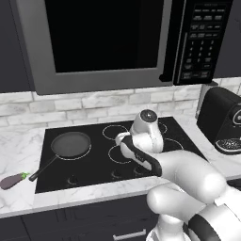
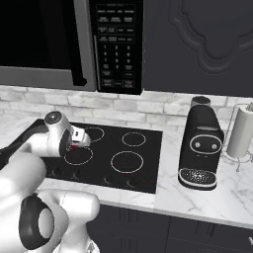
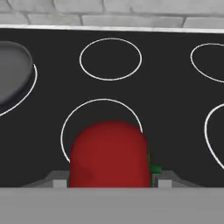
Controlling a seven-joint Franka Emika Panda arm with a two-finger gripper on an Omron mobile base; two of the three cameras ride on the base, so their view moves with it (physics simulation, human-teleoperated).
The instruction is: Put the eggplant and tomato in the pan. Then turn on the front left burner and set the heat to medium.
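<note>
My two base views look forward and down from behind the arm, sharing the cooktop (image 1: 94, 160); my hand view sits close above it.

A microwave (image 1: 103, 42) hangs above; coffee machine (image 2: 200, 148) beside paper towels (image 2: 242, 132).

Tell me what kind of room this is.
A rendered home kitchen, most likely: a black glass cooktop set in a marble counter, a microwave mounted above it, and a coffee machine beside a paper towel roll.
</note>
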